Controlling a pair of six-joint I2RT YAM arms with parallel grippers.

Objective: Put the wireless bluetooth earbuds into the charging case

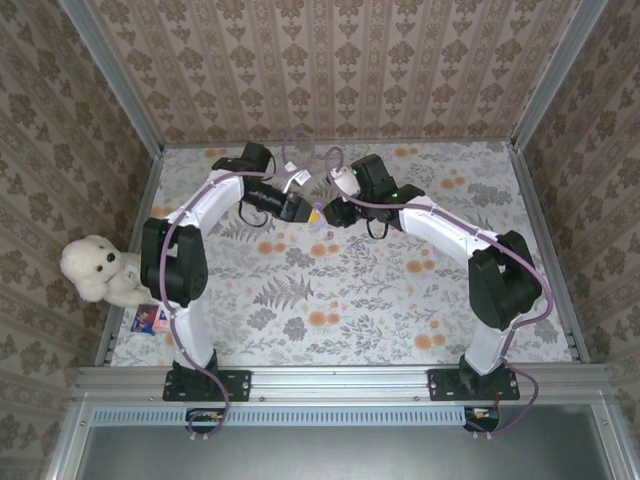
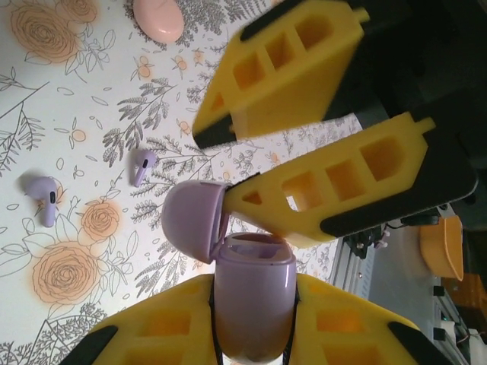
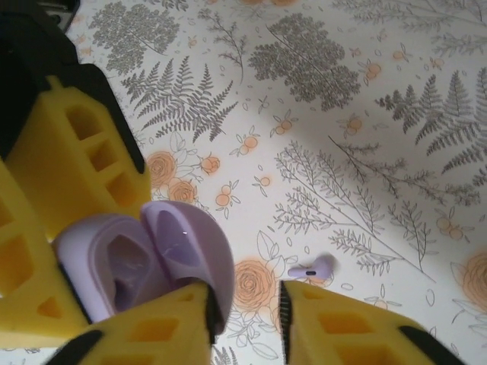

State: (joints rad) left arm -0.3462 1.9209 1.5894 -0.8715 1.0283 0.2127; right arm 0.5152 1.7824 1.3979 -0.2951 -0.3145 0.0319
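Note:
The lilac charging case (image 2: 253, 304) stands upright between the yellow fingers of my left gripper (image 2: 253, 285), which is shut on its body. Its lid (image 2: 192, 220) hangs open to the left and the wells look empty. My right gripper (image 3: 243, 296) is open, its left finger against the lid (image 3: 186, 243) and nothing in the gap. In the left wrist view one right fingertip (image 2: 243, 199) touches the lid's hinge edge. Two lilac earbuds (image 2: 44, 196) (image 2: 142, 166) lie on the floral table. One earbud (image 3: 313, 268) lies just beyond the right finger. Both grippers meet mid-table (image 1: 320, 212).
A pink rounded object (image 2: 158, 19) lies on the table beyond the earbuds. A white teddy bear (image 1: 100, 270) and a small card (image 1: 150, 318) sit at the table's left edge. Wallpapered walls close in the table's far and side edges.

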